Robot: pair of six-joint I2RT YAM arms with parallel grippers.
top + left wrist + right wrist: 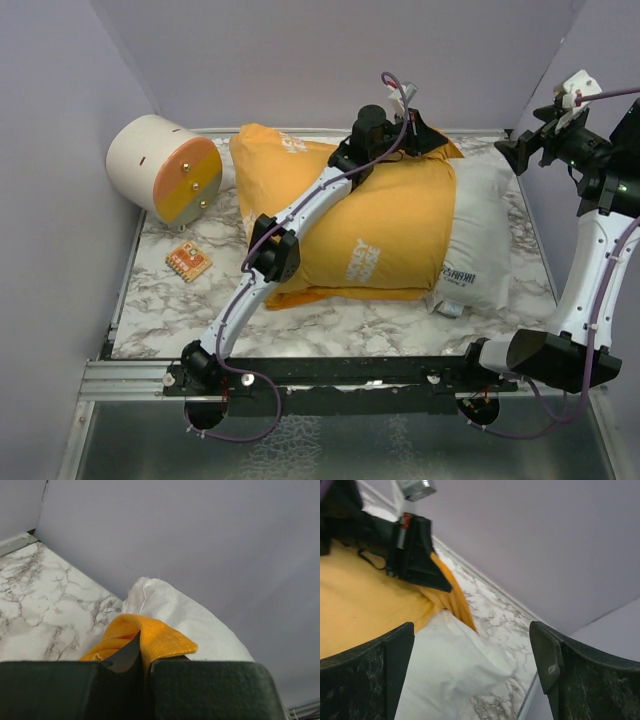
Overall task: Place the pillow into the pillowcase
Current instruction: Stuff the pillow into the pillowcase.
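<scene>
Case mostly on, white end of the pillow poking out the right side

My left gripper (145,666) is pinched shut on a folded corner of the thin orange pillowcase (390,230), upper middle of the top view. The plump white pillow (482,245) sticks out of its right end on the marble table (170,310). My right gripper (518,150) hangs upper right, jaws spread wide with nothing in them, and the pillow's corner lies below, clear of them.
</scene>
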